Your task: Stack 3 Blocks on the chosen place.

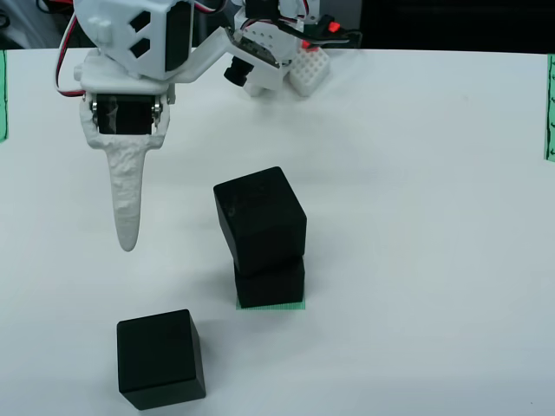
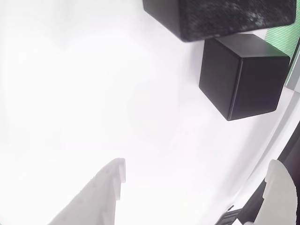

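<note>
Fixed view: raised, at the near edge of the white table (image 1: pixel 434 260), looking down toward the far edge, moderately near. Gripper-riding view: low and close to the tabletop. Shared: stacked black cubes (image 1: pixel 260 221) (image 2: pixel 220 16), lone cube (image 1: pixel 160 358) (image 2: pixel 241 75).

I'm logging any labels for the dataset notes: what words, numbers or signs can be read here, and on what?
None can be read.
Matte black cubes: blank faces.
White plastic end effector: unmarked.
Narrow green strip at the right table edge, view from the front: dark squiggles, too small and blurred to read.
</note>
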You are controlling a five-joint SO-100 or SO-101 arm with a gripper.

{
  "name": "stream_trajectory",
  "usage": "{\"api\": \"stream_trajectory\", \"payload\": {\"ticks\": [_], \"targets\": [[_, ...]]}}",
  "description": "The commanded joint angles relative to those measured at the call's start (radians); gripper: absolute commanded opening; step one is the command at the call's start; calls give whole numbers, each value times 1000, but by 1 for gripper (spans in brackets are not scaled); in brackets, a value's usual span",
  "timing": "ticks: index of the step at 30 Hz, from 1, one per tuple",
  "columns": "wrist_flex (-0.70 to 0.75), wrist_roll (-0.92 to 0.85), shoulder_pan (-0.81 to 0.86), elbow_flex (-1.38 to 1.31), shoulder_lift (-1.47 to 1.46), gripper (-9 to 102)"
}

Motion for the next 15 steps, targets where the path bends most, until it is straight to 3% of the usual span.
{"api": "stream_trajectory", "payload": {"ticks": [1, 15], "targets": [[-11, 12, -32, -132, -66, 37], [-12, 118, -103, -436, -423, 37]]}}
